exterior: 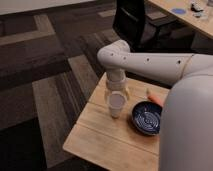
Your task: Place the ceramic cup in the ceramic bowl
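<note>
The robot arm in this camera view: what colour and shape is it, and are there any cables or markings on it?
The arm is plain white, made of smooth, thick rounded tubes with a ball-like joint. A few small dark dots run along one tube. No loose cables show. The gripper, also white, is right above the cup on the wooden table.

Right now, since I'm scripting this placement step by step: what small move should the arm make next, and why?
Probably a short lift of the ceramic cup, assuming it is held. The gripper sits directly over the cup, which stands on the wooden table beside the ceramic bowl, not in it; the bowl's rim would block a sideways slide.
</note>
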`<state>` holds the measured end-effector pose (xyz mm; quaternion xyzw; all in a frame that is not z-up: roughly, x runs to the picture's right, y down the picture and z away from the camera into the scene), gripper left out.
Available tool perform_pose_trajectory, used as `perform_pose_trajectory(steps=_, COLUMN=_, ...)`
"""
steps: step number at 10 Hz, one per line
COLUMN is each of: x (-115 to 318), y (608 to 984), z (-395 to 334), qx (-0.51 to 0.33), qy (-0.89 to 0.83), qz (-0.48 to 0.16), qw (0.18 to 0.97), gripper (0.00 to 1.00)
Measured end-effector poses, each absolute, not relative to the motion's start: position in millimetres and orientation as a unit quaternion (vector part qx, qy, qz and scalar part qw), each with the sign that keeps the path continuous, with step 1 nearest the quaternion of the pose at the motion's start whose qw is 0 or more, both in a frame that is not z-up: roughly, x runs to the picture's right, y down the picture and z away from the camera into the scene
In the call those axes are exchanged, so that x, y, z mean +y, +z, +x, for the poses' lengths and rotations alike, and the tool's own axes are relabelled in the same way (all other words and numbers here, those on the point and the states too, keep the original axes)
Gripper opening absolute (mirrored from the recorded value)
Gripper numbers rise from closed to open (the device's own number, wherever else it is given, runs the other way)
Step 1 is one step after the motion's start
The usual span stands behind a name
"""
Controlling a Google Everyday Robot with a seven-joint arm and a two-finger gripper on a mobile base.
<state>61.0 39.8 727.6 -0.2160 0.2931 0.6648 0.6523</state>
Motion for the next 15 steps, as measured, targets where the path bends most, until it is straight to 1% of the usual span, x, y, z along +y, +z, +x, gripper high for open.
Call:
perform_pose_trajectory(steps=6, x=47, y=729, z=60, qx=0.295, qy=0.664, qz=-0.219, qw=0.651, gripper=0.65)
perform_pose_trajectory(steps=13, x=61, y=747, z=57, qx=0.291, qy=0.657, qz=-0.236, qw=0.654, gripper=0.64)
perform_pose_trajectory(steps=14, x=60, y=747, z=58, qx=0.289, qy=0.66, qz=-0.23, qw=0.655, gripper=0.49)
perform_pose_trajectory(steps=15, x=58, y=746, z=56, qx=0.285, qy=0.663, qz=-0.227, qw=0.654, gripper=0.36)
